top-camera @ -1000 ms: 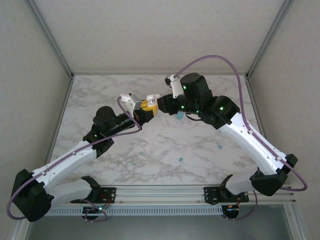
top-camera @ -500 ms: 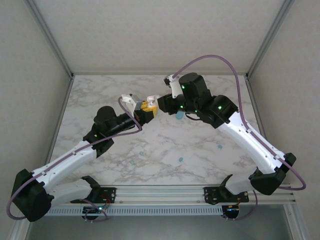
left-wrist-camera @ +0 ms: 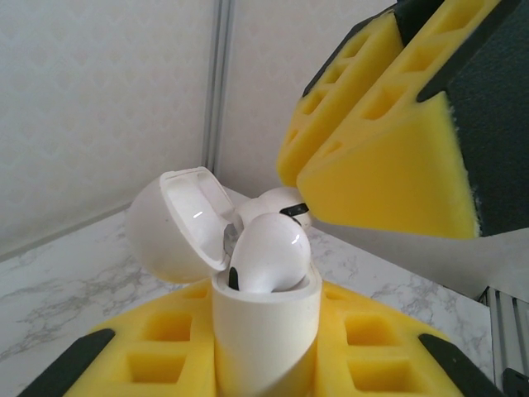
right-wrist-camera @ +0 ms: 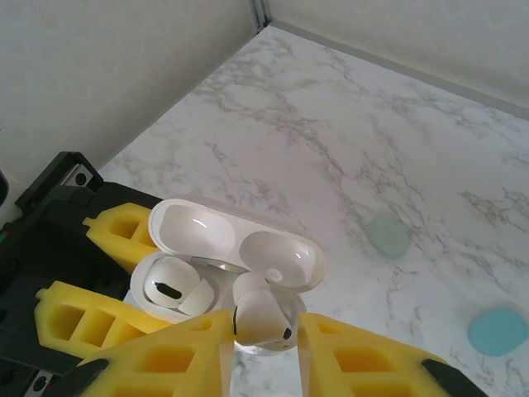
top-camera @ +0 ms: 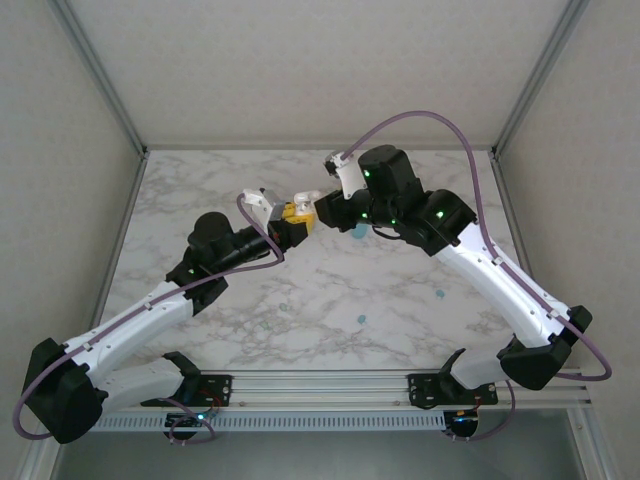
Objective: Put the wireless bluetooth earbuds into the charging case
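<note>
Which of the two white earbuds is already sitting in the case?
The white earbud lying in the open charging case, dark spot up. The other earbud is pinched in the right tool over the case.

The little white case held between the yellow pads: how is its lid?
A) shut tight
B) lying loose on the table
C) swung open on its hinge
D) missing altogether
C: the charging case has its lid swung back, baring a seated earbud, while the right gripper pinches a second earbud at the other slot.
</note>
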Tool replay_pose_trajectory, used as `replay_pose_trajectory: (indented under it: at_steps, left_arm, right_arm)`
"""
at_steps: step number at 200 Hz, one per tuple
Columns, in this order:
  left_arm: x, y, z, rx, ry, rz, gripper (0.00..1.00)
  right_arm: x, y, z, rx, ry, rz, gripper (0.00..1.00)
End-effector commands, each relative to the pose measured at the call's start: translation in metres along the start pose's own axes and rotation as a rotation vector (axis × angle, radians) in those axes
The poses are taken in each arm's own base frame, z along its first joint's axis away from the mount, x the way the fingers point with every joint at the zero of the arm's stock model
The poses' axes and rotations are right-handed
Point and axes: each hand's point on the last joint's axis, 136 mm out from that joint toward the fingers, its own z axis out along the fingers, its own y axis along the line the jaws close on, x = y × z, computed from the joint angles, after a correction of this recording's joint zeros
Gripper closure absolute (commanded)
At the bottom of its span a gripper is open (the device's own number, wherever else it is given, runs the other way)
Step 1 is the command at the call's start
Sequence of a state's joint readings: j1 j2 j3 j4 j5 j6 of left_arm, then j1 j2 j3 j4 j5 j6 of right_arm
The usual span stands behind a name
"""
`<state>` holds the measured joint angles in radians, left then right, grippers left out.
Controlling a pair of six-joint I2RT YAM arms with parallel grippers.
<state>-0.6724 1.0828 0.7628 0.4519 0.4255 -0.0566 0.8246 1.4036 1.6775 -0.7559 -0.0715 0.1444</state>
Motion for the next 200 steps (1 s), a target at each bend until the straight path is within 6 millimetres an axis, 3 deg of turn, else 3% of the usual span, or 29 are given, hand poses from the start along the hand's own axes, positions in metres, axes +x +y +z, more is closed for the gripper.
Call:
replay_pose_trajectory:
  at_steps: [1,30,118,156,174,196,200]
  left_arm:
    - [-0.029,-0.017,-0.004,0.068,-0.084,0.042,0.88]
    - [-0.030,-0.021,-0.004,0.086,-0.079,0.044,0.88]
    - [-0.031,-0.019,-0.003,0.077,-0.084,0.054,0.88]
    - [-0.032,-0.018,-0.002,0.075,-0.085,0.056,0.88]
    - [-0.030,-0.018,-0.002,0.076,-0.077,0.061,0.88]
    - [-0.028,-0.020,-0.002,0.086,-0.068,0.067,0.88]
    - [-0.027,-0.020,-0.001,0.090,-0.063,0.068,0.88]
  right_arm:
    - [0.001,-0.013,0.000,0.052,0.011,-0.014,0.72]
    - [-0.003,-0.014,-0.001,0.049,-0.008,-0.012,0.72]
    - [0.002,0.014,-0.006,-0.117,0.008,-0.058,0.72]
    - [-0.002,0.003,-0.011,-0.055,-0.015,-0.034,0.72]
    - [-0.017,0.005,-0.028,-0.067,-0.104,0.002,0.70]
    - [-0.030,-0.011,-0.041,-0.024,-0.180,0.132,0.68]
    - [-0.033,-0.023,-0.043,0.001,-0.185,0.176,0.67]
